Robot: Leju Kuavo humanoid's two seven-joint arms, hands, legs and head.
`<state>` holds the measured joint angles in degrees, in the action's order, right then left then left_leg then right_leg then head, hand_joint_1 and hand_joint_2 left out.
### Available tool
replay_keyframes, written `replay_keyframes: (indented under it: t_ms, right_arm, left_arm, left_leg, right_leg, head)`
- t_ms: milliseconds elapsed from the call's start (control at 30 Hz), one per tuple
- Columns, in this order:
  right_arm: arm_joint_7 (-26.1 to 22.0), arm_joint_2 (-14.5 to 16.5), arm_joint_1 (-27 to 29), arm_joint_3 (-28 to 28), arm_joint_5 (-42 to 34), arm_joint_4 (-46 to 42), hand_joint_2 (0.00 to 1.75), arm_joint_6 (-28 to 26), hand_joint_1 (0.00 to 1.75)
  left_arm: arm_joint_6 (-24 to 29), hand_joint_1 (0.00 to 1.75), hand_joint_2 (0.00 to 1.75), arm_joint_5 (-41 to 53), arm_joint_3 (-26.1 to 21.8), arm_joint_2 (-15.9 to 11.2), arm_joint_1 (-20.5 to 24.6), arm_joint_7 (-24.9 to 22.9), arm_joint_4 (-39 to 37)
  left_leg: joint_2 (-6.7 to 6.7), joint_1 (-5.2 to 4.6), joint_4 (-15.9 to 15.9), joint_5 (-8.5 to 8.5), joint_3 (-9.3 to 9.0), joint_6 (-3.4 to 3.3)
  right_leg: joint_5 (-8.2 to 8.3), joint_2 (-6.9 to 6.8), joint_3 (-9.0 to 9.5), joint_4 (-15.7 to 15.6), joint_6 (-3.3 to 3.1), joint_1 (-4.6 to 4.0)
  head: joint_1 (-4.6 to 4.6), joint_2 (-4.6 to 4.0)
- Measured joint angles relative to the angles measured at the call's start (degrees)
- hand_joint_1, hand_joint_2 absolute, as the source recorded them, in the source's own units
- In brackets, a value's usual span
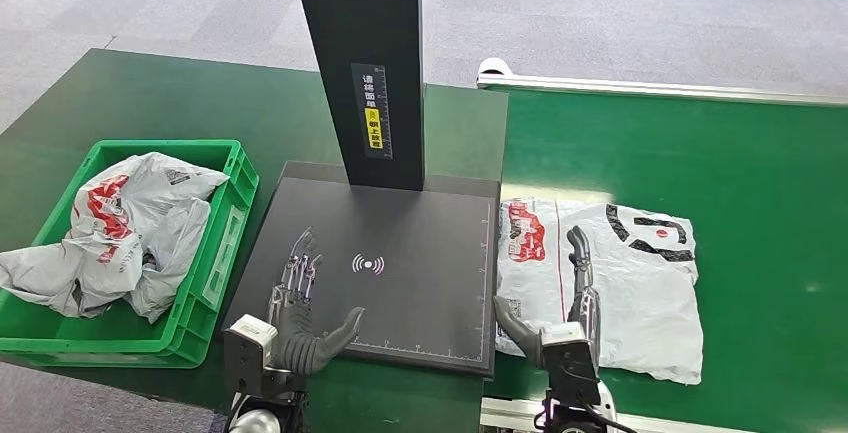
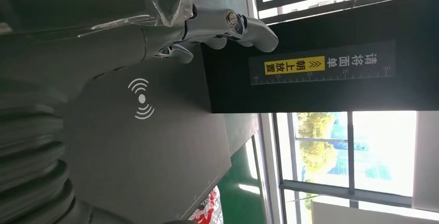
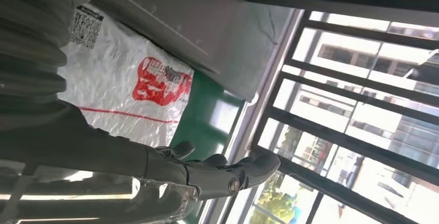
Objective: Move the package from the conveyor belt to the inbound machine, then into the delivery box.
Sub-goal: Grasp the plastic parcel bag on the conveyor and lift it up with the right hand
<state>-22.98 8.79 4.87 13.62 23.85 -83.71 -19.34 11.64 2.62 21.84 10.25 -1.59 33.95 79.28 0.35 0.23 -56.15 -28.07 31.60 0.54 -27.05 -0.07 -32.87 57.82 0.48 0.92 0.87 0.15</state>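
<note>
Head view: I see the package on the conveyor belt beneath my right hand, spreading toward two o'clock; both it and my left hand are empty, fingers extended.

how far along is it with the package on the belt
Done: earlier packages already lie in the green crate. In hand: the right hand rests open over the package on the conveyor belt, not gripping; the left hand is open above the scanner plate. Left: scanning, then boxing.
</note>
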Motion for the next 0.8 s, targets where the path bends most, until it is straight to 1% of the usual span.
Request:
replay_keyframes:
  t_ms: [67,100,200,233,267,333,433,733,800]
  right_arm:
    - [3.5,-0.2,-0.7,-0.9,2.2,0.5,1.75,0.5,0.00]
    - [6.5,-0.4,-1.3,-1.5,3.7,1.1,1.75,1.3,0.00]
    - [18.5,-1.7,-4.1,-4.8,11.0,5.2,1.75,3.3,0.00]
    - [21.1,-2.4,-5.2,-6.5,13.4,7.2,1.75,3.5,0.00]
    - [22.4,-2.9,-6.3,-8.2,14.9,9.1,1.75,3.5,0.00]
    - [22.6,-3.7,-8.0,-11.1,16.2,11.9,1.75,3.6,0.00]
    - [22.6,-4.1,-9.2,-13.4,16.9,14.4,1.75,3.7,0.00]
    - [22.8,-4.2,-10.1,-15.5,17.4,17.0,1.75,3.7,0.00]
    - [24.1,-4.4,-10.5,-15.8,18.0,17.6,1.75,3.6,0.00]
  left_arm:
    - [0.0,0.00,1.75,0.2,0.0,0.0,0.0,-0.1,0.0]
    - [0.0,0.00,1.75,0.4,0.0,0.0,-0.1,-0.2,0.0]
    - [-0.3,0.00,1.75,0.9,0.0,0.0,-0.2,-0.8,0.1]
    - [-0.5,0.00,1.75,1.1,0.0,0.0,-0.3,-0.9,0.1]
    - [-0.6,0.00,1.75,1.1,0.0,0.0,-0.3,-1.0,0.1]
    - [-0.7,0.00,1.75,1.2,0.0,-0.1,-0.4,-1.1,0.1]
    - [-0.8,0.00,1.75,1.3,0.0,-0.1,-0.4,-1.1,0.1]
    - [-0.8,0.00,1.75,1.3,0.0,-0.1,-0.4,-1.1,0.1]
    - [-0.9,0.00,1.75,1.3,0.0,-0.1,-0.4,-1.2,0.1]
  left_leg:
    - [0.00,0.00,0.0,0.00,0.00,0.00]
    - [0.01,0.00,0.0,0.00,0.00,0.00]
    - [-0.01,-0.01,0.0,0.01,-0.01,-0.02]
    - [-0.03,-0.02,0.0,0.02,-0.01,-0.02]
    - [-0.05,-0.03,0.0,0.02,-0.01,-0.03]
    - [-0.04,-0.04,0.0,0.02,-0.01,-0.04]
    - [-0.05,-0.03,0.0,0.02,-0.01,-0.03]
    - [-0.05,-0.01,0.0,0.01,0.00,-0.02]
    - [-0.04,-0.02,0.0,0.01,0.00,-0.03]
  right_leg:
    - [0.00,0.00,0.01,0.0,0.00,0.00]
    - [0.00,0.00,0.01,0.0,0.00,0.00]
    - [0.01,-0.02,0.02,0.0,0.01,0.02]
    - [0.01,-0.05,0.04,0.0,0.01,0.03]
    - [0.02,-0.07,0.05,0.0,0.02,0.04]
    - [0.03,-0.06,0.05,0.0,0.02,0.05]
    - [0.02,-0.05,0.02,0.0,0.02,0.04]
    - [0.01,-0.05,0.01,0.0,0.01,0.01]
    - [0.01,-0.05,0.02,0.0,0.01,0.01]
  head:
    - [-0.01,0.00]
    - [-0.01,0.01]
    - [0.01,-0.01]
    - [0.01,-0.01]
    - [-0.01,-0.01]
    - [-0.01,-0.01]
    - [0.01,0.00]
    - [0.00,0.00]
    - [0.00,0.00]
